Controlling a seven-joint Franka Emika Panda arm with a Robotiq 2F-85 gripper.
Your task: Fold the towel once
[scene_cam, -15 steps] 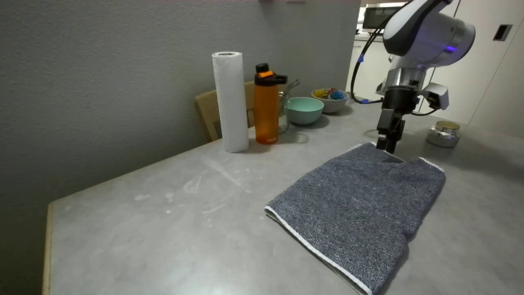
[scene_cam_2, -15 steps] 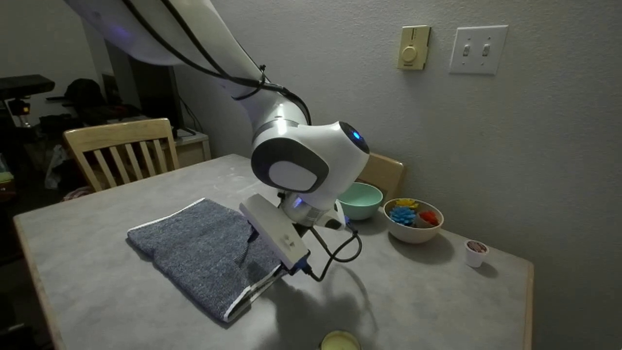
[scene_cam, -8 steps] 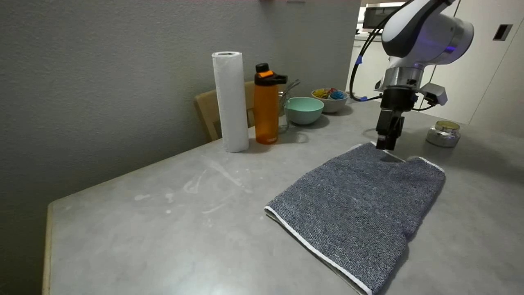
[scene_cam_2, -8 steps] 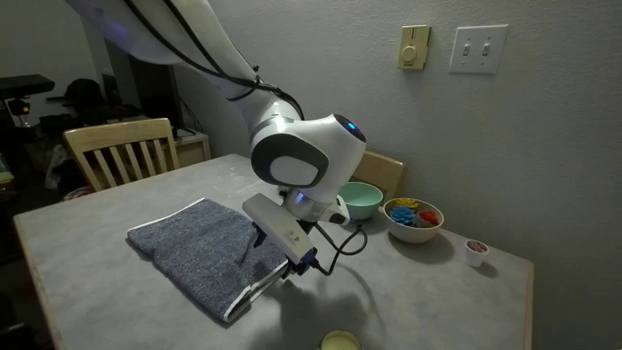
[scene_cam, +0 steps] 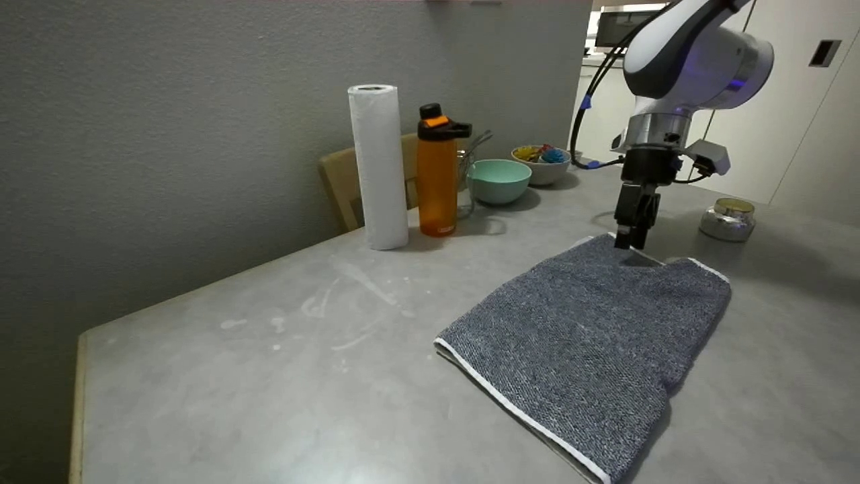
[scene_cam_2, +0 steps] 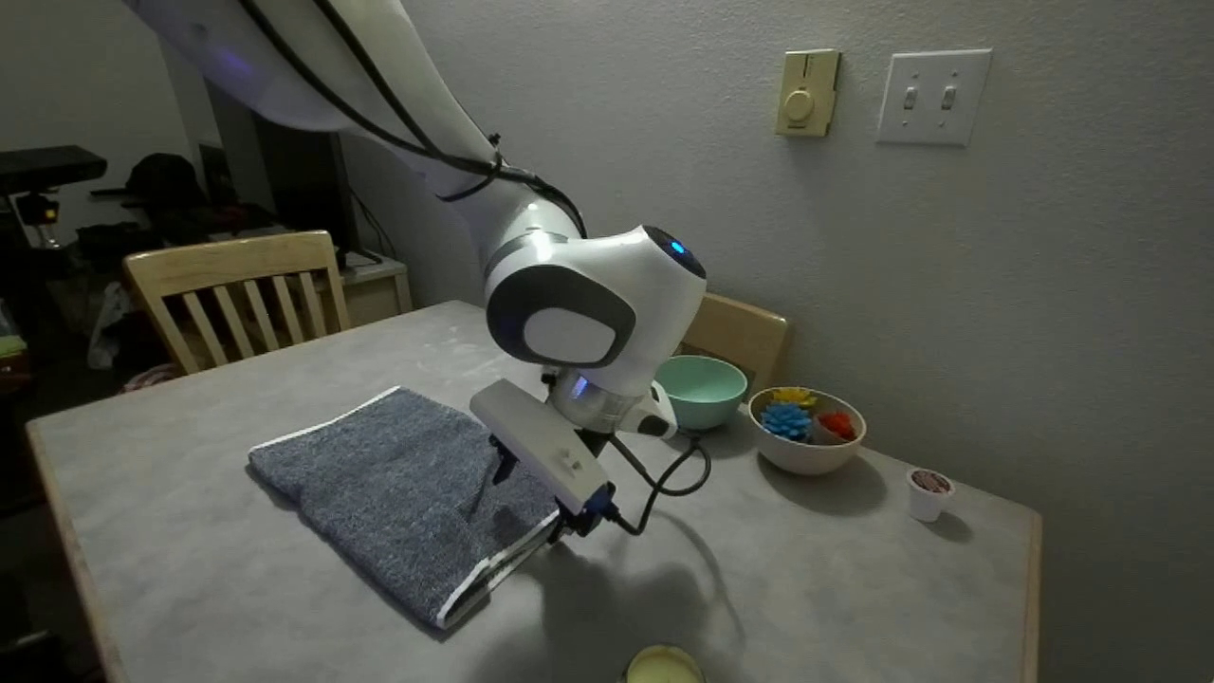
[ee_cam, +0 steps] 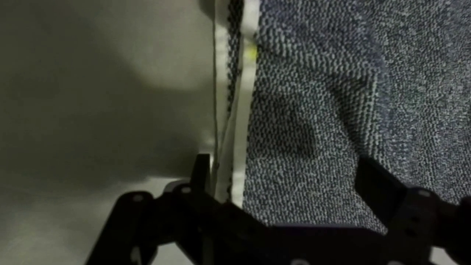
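The towel lies on the table as a dark blue-grey, doubled rectangle in both exterior views point(scene_cam: 584, 329) point(scene_cam_2: 398, 493). White-edged layers show stacked along its side by the gripper in the wrist view point(ee_cam: 294, 184). A bump with a gap shows in that side. My gripper point(scene_cam: 630, 243) points down at that edge, and is open with nothing between its jaws in the wrist view point(ee_cam: 285, 165). One finger point(ee_cam: 201, 171) is just outside the white edges, over the table. The opposite finger point(ee_cam: 379, 189) is over the towel. Whether the fingertips touch cloth cannot be told.
A white paper roll point(scene_cam: 379, 168), an orange bottle point(scene_cam: 437, 178), a green bowl point(scene_cam: 499, 183) and a bowl of coloured pieces point(scene_cam: 543, 168) stand along the wall side. A jar point(scene_cam: 727, 220) stands near the gripper. A small cup point(scene_cam_2: 928, 495) is near a corner.
My gripper has risen slightly, then lowered a little, and shifted slightly to the left in an exterior view. The towel has not visibly moved.
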